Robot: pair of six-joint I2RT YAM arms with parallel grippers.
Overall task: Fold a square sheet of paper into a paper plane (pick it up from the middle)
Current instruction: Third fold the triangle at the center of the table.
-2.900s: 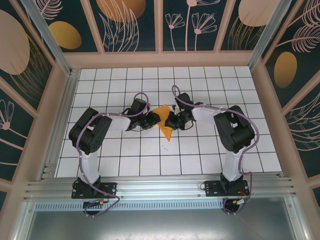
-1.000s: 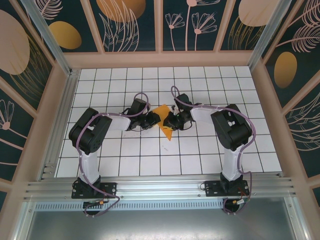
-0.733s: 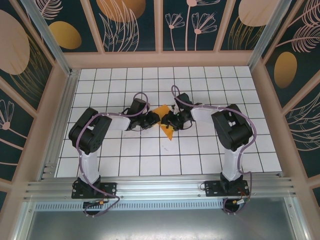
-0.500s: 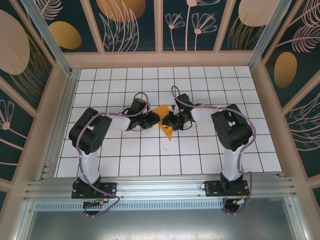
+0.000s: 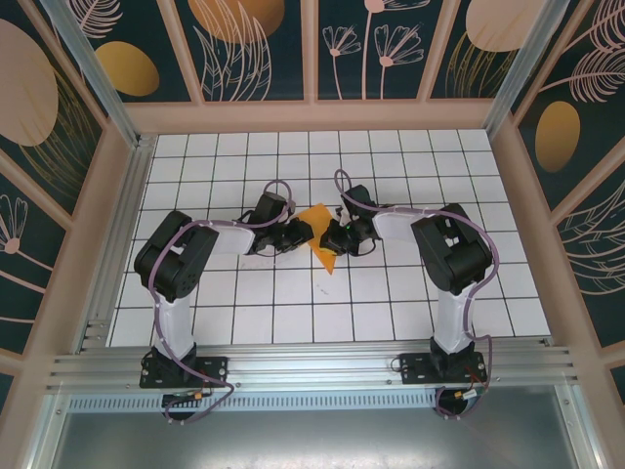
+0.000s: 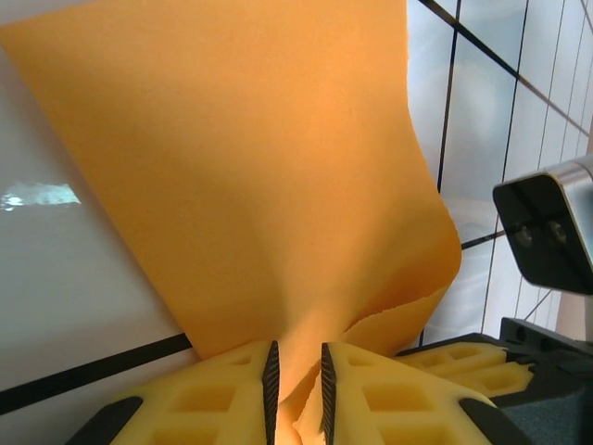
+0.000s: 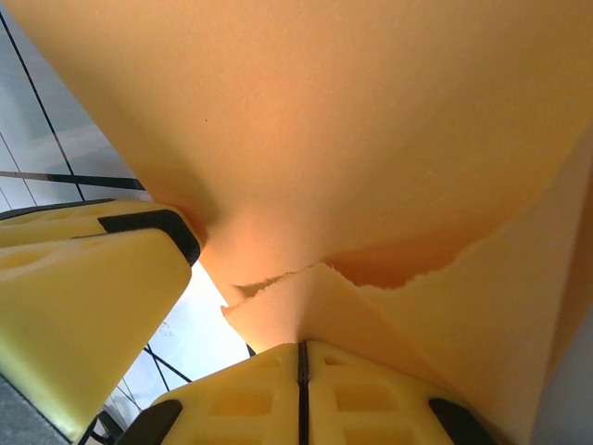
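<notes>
The orange sheet of paper (image 5: 322,244) is folded into a pointed, layered shape held up at mid-table, its tip toward the near edge. My left gripper (image 5: 305,233) stands part open around it from the left and my right gripper (image 5: 336,234) pinches it from the right. In the left wrist view the paper (image 6: 259,167) fans up out of the left gripper (image 6: 296,362), whose yellow jaws are part open around a bunched fold. In the right wrist view a torn-edged flap of the paper (image 7: 324,120) runs into the right gripper (image 7: 302,350), its jaws pressed together on it.
White grid table (image 5: 391,293) inside patterned walls (image 5: 254,49). The two arms meet closely at the centre. The right arm's camera housing (image 6: 547,222) is close beside the paper, and a left yellow finger (image 7: 83,306) stands beside the right jaws.
The right gripper is still shut on the paper's flap, and its arm has shifted slightly. The left arm and the paper stay where they were.
</notes>
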